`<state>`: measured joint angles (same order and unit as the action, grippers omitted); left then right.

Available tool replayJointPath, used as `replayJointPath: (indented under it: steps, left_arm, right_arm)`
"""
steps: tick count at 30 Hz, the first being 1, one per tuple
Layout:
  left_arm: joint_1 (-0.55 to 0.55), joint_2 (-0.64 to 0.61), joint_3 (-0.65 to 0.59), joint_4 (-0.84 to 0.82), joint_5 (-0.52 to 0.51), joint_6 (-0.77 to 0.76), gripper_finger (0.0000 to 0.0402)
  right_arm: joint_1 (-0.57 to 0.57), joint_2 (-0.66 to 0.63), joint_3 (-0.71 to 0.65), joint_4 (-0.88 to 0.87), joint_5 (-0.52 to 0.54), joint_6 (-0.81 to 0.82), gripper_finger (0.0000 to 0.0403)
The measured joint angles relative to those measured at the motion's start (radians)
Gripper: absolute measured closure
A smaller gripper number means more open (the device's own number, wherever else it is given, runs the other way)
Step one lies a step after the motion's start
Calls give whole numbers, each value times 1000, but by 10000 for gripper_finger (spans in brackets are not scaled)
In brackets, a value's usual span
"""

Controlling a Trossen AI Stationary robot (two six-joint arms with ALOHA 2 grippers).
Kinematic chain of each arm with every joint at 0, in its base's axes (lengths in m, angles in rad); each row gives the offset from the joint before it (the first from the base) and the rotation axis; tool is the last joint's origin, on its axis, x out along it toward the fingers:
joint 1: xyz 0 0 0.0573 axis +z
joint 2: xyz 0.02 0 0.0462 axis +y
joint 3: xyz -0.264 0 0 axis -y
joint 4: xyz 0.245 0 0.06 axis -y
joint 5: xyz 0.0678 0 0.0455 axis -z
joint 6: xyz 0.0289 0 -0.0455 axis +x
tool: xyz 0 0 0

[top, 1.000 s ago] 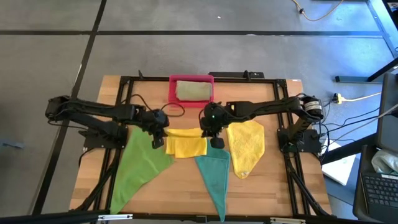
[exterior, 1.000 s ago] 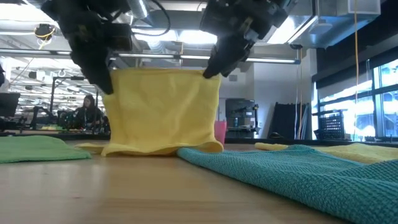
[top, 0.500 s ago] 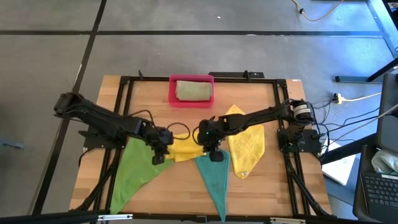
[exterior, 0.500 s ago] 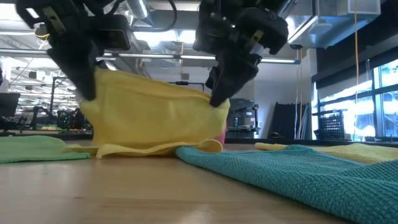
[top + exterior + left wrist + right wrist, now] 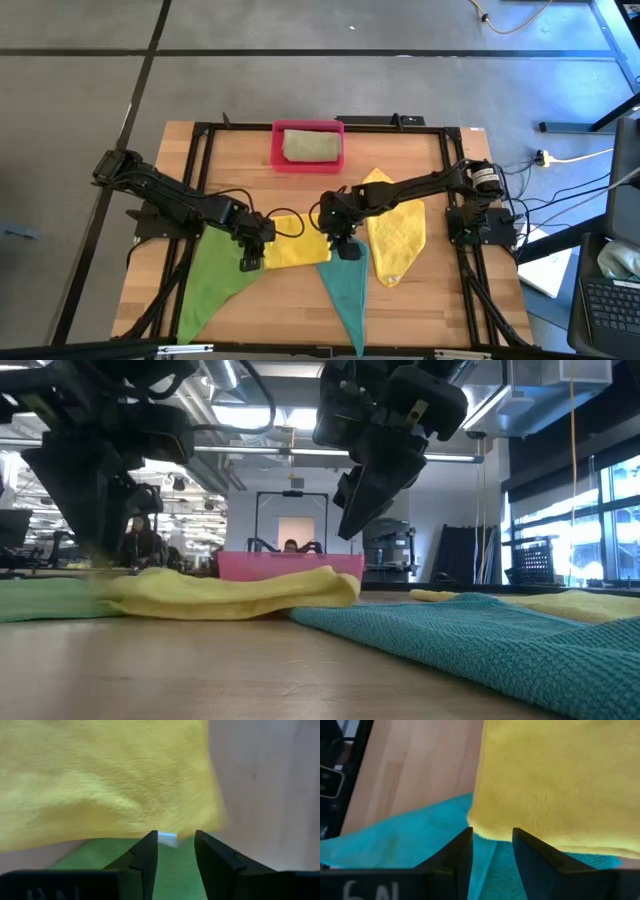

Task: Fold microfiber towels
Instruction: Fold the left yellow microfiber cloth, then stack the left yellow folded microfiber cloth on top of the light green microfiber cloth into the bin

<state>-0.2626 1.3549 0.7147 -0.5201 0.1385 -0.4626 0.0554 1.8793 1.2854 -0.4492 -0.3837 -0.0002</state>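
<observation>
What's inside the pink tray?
A folded pale olive green towel lies inside the pink tray and fills most of it. The towel covers the tray's floor, so whether anything lies under it cannot be seen.

Robotics lab, ceiling ducts (image 5: pixel 270 435), workstations, person (image 5: pixel 140 545) seated behind

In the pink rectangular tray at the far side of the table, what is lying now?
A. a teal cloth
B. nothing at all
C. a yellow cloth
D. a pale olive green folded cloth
D: the high view shows a pale olive green folded microfiber cloth lying inside the pink rectangular tray, while the teal cloth and both yellow cloths lie on the wooden table nearer the front.
</observation>
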Motion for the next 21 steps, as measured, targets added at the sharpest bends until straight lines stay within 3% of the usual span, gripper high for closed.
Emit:
replayJointPath:
  steps: [5, 9, 11, 14, 17, 21]
  left_arm:
    - [-1, 0, 0, 15, 56, -41, 281]
    - [-1, 0, 0, -46, 27, -33, 281]
    - [13, -12, 0, -94, 10, -37, 282]
    - [44, -78, 0, -120, -6, -57, 282]
    - [82, -185, 0, -125, -56, -58, 282]
    - [149, -319, 1, -127, -138, -60, 282]
  right_arm:
    - [1, 0, 0, -37, 43, 0, 262]
    - [-8, 0, 0, -51, 171, 50, 262]
    - [-32, 0, 0, -37, 187, 138, 262]
    - [-98, 0, 16, -11, 68, 286, 262]
    - [-161, -1, 31, 38, -46, 330, 262]
    - [-233, -2, 56, 60, -65, 305, 256]
